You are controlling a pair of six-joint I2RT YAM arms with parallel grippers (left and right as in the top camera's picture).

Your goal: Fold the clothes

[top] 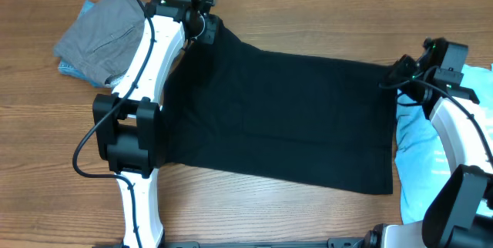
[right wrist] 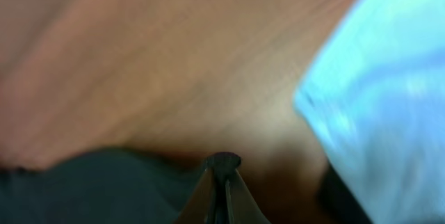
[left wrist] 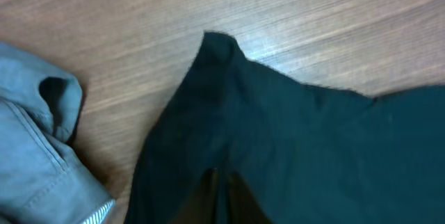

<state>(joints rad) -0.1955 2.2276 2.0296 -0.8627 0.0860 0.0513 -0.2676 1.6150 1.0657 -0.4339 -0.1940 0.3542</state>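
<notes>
While the black T-shirt lies spread flat in the middle of the wooden tabletop, we see an arm at each end of it. From above, the shirt looks like a wide dark block, a bit tilted, with its long sides running across the tabletop.

The left arm is white with black joints. It reaches along one short edge of the shirt to the far corner. There the left fingers hover above the cloth near its corner. In the left wrist view we see them pressed together at the bottom of the picture. The black cloth lies flat below them, so they are not holding the shirt. A small tip of the corner pokes out past them and rests on the wood.

Near that corner lies a grey piece, crumpled, with a stitched hem. It does not touch the black shirt, because we can see wood between them in the left wrist view. A blue piece peeks out from under the grey one.

The right fingers are at the other far corner of the black shirt. The right wrist view is blurry. Even so, we can see the two fingers pressed together with a little dark bit of cloth at their tips. More black cloth lies low in that view.

A light blue T-shirt lies on the tabletop just beside the black shirt's other short edge, partly under the right arm.
</notes>
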